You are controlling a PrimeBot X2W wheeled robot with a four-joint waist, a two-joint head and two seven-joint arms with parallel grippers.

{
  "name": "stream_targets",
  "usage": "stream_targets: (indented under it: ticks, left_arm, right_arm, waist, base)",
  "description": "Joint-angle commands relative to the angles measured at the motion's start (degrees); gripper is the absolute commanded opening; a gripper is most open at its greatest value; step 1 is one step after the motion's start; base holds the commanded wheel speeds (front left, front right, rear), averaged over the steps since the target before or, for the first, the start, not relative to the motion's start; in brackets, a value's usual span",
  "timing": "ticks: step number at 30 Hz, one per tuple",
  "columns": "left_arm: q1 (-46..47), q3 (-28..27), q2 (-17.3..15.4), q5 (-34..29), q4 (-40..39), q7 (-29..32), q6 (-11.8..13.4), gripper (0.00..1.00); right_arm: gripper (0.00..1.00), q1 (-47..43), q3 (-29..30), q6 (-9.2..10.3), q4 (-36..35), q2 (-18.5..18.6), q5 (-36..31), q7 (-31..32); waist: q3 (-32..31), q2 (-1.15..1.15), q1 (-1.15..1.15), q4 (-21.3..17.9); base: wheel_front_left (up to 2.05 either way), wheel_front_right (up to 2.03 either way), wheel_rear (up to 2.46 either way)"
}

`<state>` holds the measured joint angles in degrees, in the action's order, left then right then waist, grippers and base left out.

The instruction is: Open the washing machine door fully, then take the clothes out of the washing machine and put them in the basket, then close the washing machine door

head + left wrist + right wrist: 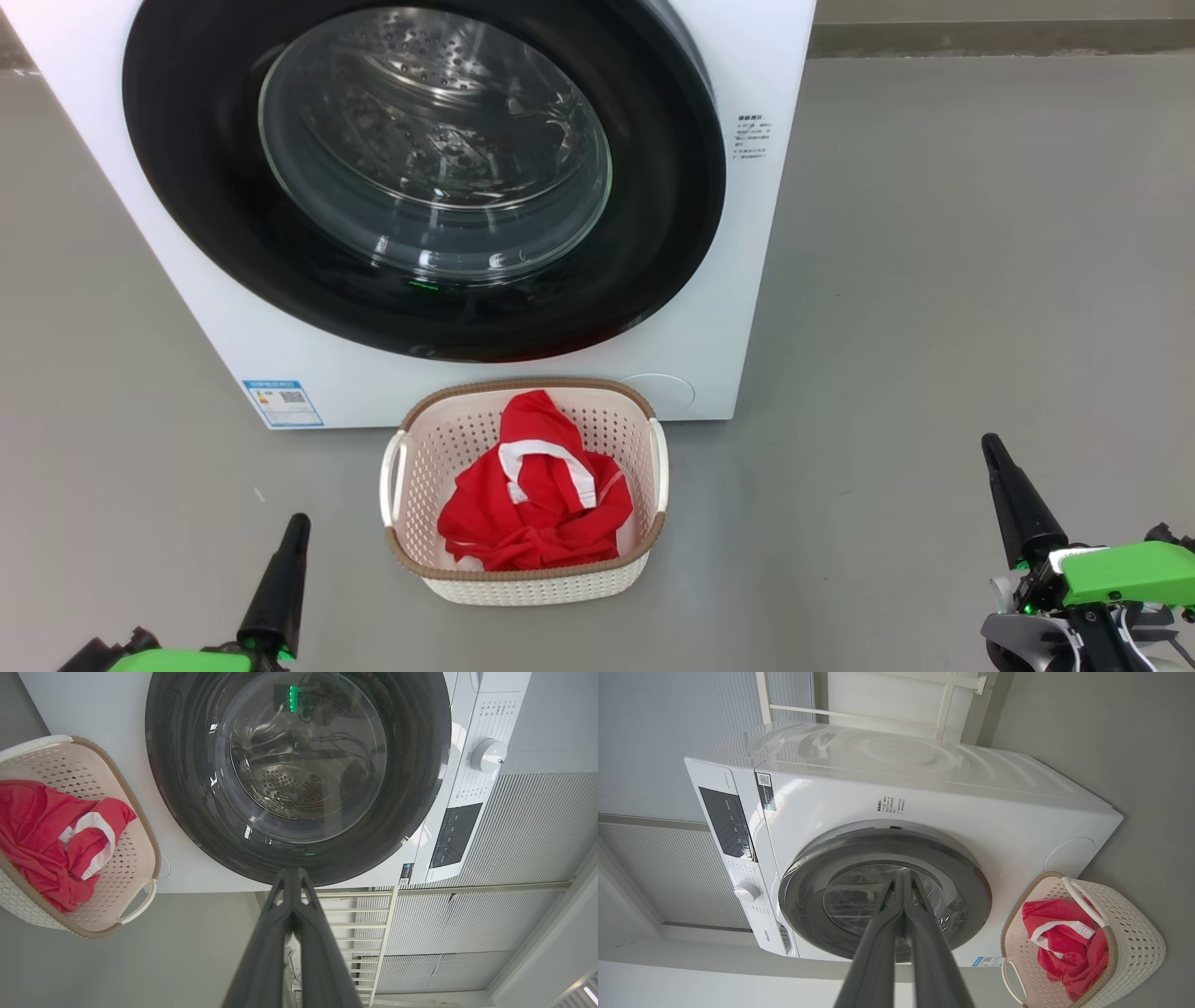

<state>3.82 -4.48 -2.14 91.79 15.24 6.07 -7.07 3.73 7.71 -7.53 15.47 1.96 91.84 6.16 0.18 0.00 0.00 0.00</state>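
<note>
The white washing machine (pixel 709 308) stands ahead, its round black door (pixel 177 159) shut flat against the front. Through the glass window (pixel 434 140) I see bare steel drum. The red clothes (pixel 537 495) with white trim lie in the cream basket (pixel 523 583) on the floor just before the machine. My left gripper (pixel 297 525) is at the lower left, shut and empty. Low at the right, my right gripper (pixel 990 446) is shut too, holding nothing. Both stay back from the basket and door. The wrist views show the door (pixel 187 788) (pixel 808 891), the basket (pixel 135 812) (pixel 1134 933) and the clothes (pixel 32 830) (pixel 1069 942).
Grey floor (pixel 980 280) spreads to the right of the machine and around the basket. The machine's control panel and white dial (pixel 488 755) sit on its upper front. A ribbed wall and a white rack (pixel 369 924) stand behind it.
</note>
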Motion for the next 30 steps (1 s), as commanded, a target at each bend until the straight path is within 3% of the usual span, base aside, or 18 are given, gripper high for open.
stream_targets:
  ticks: [1,30]
  left_arm:
    - [2.37,-2.04,-0.74,0.39,-1.19,0.41,-0.42,0.00]
    - [2.37,-2.04,-0.74,0.39,-1.19,0.41,-0.42,0.00]
  right_arm:
    - [0.00,2.46,-1.13,0.04,-1.45,0.92,0.27,0.38]
    - [0.00,2.46,-1.12,0.04,-1.45,0.92,0.27,0.38]
  waist:
    - [0.00,0.00,0.00,0.00]
    - [0.00,0.00,0.00,0.00]
  base:
    - [0.00,0.00,0.00]
    - [0.00,0.00,0.00]
